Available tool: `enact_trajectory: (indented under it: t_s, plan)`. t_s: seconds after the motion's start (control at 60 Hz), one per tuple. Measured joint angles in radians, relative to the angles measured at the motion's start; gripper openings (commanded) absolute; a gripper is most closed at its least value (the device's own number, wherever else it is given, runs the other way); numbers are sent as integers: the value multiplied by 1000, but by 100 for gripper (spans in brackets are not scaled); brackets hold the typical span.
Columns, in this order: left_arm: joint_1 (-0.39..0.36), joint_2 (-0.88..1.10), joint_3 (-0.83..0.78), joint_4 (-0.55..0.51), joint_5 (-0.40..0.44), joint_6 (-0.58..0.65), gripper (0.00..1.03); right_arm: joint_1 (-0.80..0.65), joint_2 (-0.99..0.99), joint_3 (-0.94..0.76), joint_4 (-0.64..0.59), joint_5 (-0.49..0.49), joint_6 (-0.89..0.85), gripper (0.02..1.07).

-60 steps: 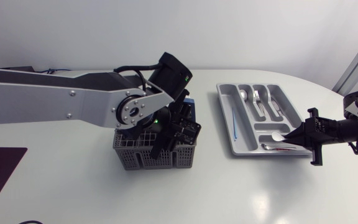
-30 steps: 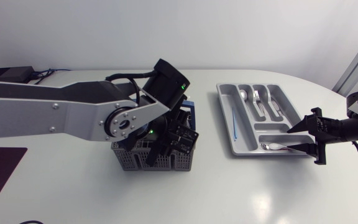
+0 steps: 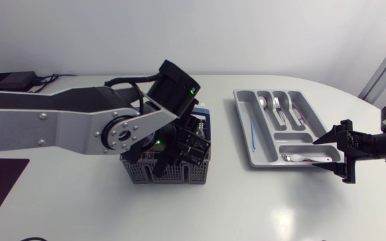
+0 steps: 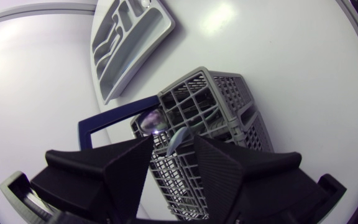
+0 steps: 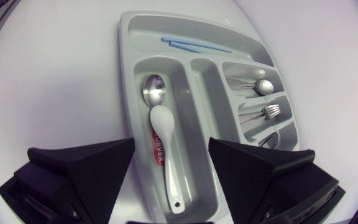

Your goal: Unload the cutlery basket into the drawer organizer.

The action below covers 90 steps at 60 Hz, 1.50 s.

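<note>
With left gripper (image 4: 174,143) spread just above basket (image 4: 222,99), pinch the upright spoon (image 4: 151,121) at its neck: probably light, stiff, slick steel. Likewise spread and empty at right gripper (image 5: 171,146), poised by organizer (image 5: 127,74) on desk (image 5: 55,74).

Left arm (image 3: 59,124) enters over the left edge of the desk (image 3: 280,207) and extends to its middle, wrist bent steeply downward. The left hand (image 4: 174,146) points down, fingers parted. Right arm (image 3: 380,144) lies low and nearly level at the right edge. The right hand (image 3: 317,152) faces the middle, fingers spread wide.
</note>
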Motion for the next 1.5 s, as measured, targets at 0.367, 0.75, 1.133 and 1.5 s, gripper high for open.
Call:
enact_trajectory:
  t_s: [0.367,0.75,1.133,1.5]
  plan:
    - [23,0,-25,74,-3,46,23,-1,-97,-90,-3,-26,-14,90]
    - [25,11,-31,81,-2,51,3,-14,-188,-150,-5,-65,-14,92]
    - [39,11,-31,81,24,70,3,-14,-267,-213,-6,-96,-14,92]
    - [13,-74,-64,89,9,70,3,-11,-299,-261,-6,-106,-14,92]
